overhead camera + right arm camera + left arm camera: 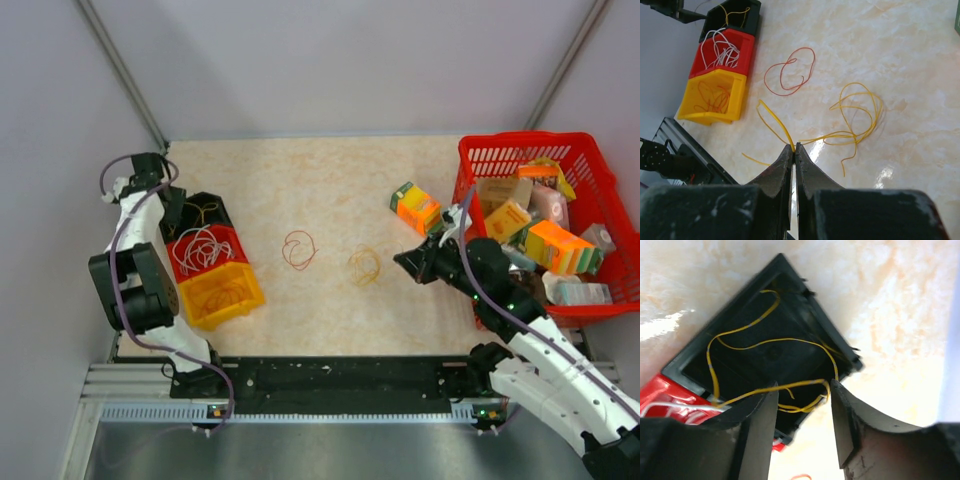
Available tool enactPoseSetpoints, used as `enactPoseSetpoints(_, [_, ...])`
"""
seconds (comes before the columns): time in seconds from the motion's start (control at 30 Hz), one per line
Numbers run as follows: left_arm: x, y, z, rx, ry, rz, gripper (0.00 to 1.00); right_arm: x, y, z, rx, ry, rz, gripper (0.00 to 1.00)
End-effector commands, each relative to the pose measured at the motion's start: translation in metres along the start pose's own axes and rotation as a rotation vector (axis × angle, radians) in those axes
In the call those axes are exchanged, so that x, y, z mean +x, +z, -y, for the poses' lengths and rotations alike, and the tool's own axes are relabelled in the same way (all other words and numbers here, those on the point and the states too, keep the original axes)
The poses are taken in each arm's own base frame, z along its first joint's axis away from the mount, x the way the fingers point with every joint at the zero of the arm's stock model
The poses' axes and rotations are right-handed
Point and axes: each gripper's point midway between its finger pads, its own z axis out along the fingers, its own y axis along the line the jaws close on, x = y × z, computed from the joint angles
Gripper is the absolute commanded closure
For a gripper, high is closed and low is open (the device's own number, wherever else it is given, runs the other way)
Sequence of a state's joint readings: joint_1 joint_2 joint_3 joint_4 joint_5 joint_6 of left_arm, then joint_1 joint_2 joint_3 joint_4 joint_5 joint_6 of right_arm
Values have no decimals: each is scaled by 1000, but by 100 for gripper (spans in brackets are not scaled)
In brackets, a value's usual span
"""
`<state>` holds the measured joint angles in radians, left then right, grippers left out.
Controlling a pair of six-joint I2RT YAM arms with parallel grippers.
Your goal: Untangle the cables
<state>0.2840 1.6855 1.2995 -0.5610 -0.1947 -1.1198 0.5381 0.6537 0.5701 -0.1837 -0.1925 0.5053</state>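
- Right gripper [794, 148] fills the bottom of its wrist view, jaws pressed together and pinching a strand of the yellow loop [855, 134] right at the tips.
- Left gripper [803, 387] sits at the bottom of its own view, jaws apart, with nothing between them, hanging over the black bin [800, 315].
- Table [330, 180], pale marble pattern, takes the middle of the overhead view.
- Basket [520, 150], red, sits on the right, piled with boxes, and the right arm reaches out from in front of it.
- One orange and green box [417, 208] lies on the table just left of the basket.
- Over on the left, three bins stand in a touching row: black at the top, the red bin [742, 55] in the middle and the yellow bin [735, 95] at the bottom.
- White cables [720, 47] lie heaped in the red bin.
- One yellow cable [765, 343] snakes across the black bin's floor.
- An orange cable [712, 100] curls inside the yellow bin.
- Out on the table, centre frame, the red loop [789, 64] lies left of the yellow loop, the two apart.
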Motion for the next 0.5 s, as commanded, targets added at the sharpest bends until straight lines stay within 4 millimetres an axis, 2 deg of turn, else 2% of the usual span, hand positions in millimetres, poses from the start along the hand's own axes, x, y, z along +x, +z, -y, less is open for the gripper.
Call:
enactPoseSetpoints(0.0, [-15, -62, 37, 154, 35, -13, 36, -25, -3, -14, -35, -38, 37, 100])
enactPoseSetpoints(0.03, [-15, -75, 42, 197, 39, -22, 22, -28, -4, -16, -38, -45, 39, 100])
enactPoseSetpoints(0.07, [-12, -88, 48, 257, 51, -38, 4, -27, -5, -16, -35, -48, 30, 100])
enactPoseSetpoints(0.1, [-6, -95, 48, 284, 61, -63, 2, -29, -4, -16, -31, -53, 27, 100])
enactPoseSetpoints(0.27, [37, -156, 67, 620, 162, -235, 2, -46, -11, -27, -43, -80, 38, 100])
enactPoseSetpoints(0.4, [88, -239, 94, 1060, 391, -339, 2, -74, -25, -48, -77, -99, 85, 100])
enactPoseSetpoints(0.47, [119, -277, 100, 1166, 576, -361, 5, -91, -32, -62, -106, -92, 106, 100])
